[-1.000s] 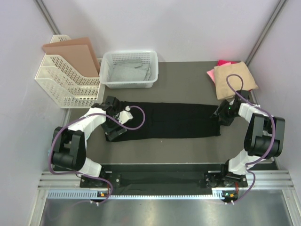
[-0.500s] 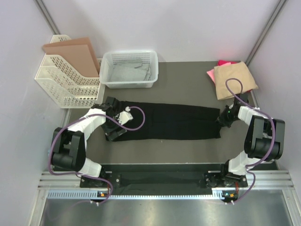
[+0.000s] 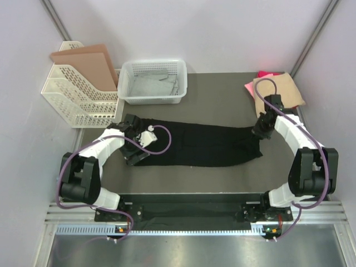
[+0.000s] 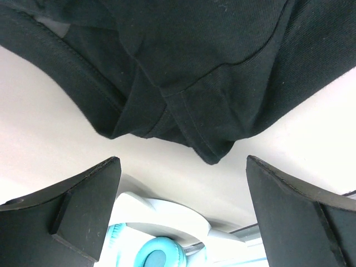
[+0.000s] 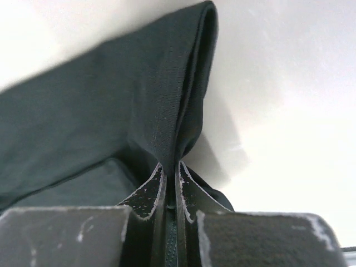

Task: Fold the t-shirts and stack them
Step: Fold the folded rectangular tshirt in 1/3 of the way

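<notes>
The black t-shirt [image 3: 200, 146] lies as a long folded strip across the middle of the table. My right gripper [image 3: 259, 132] is shut on its right end; in the right wrist view a fold of the black cloth [image 5: 167, 105] rises from between the closed fingertips [image 5: 171, 183]. My left gripper [image 3: 135, 151] stands open over the strip's left end. In the left wrist view the black hem [image 4: 183, 61] lies just beyond the spread fingers [image 4: 83, 211], untouched. The tan t-shirt [image 3: 281, 89] sits folded at the back right, on top of the pink one [image 3: 262, 74].
A white mesh basket [image 3: 153, 62] with grey cloth inside stands at the back centre. A white file rack [image 3: 72, 103] holding brown cardboard sheets [image 3: 83, 64] stands at the back left. Walls close in on both sides.
My right gripper has closed on the black shirt's right end and moved toward the back with it, drawing that end up. The left arm has stayed put.
</notes>
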You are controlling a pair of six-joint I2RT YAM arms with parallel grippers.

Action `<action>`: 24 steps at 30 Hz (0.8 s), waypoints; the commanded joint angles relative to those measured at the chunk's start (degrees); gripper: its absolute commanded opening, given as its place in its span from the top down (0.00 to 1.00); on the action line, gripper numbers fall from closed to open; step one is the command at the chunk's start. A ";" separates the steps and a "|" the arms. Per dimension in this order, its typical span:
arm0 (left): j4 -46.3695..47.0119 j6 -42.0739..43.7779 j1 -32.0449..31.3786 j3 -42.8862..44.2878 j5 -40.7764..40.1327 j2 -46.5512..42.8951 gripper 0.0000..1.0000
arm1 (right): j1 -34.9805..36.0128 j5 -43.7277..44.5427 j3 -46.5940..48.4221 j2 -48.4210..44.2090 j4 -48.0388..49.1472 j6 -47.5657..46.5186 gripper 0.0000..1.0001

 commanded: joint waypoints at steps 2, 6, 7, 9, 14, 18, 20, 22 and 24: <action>-0.21 0.57 0.31 -0.11 0.56 -4.31 0.01 | 7.35 5.26 9.87 3.09 -3.81 3.97 1.00; -0.04 1.10 0.40 -0.64 -0.14 -5.28 0.01 | 19.28 7.54 17.86 10.45 -6.01 8.09 1.00; -0.12 1.10 0.40 -0.56 -0.23 -5.45 0.01 | 21.23 8.59 21.36 11.96 -7.14 8.62 1.00; -0.47 1.18 0.40 -0.29 -0.05 -5.63 0.01 | 26.58 9.13 24.63 16.34 -8.03 10.11 1.00; -0.65 1.36 0.58 -0.03 -0.05 -6.24 0.01 | 34.43 10.09 34.66 24.88 -10.93 11.97 1.00; -0.65 1.89 0.75 -0.38 -0.14 -6.60 0.01 | 38.99 9.39 39.06 31.12 -11.29 13.20 1.00; -0.30 1.98 0.84 -0.73 -0.40 -6.69 0.01 | 40.23 9.30 41.52 32.89 -11.72 13.46 1.00; -0.21 2.06 0.93 -0.82 -0.32 -6.60 0.01 | 41.55 8.87 43.27 35.35 -11.90 13.55 1.00; -0.04 2.06 1.02 -0.91 -0.41 -6.51 0.01 | 42.34 8.25 43.90 37.19 -11.73 13.73 1.00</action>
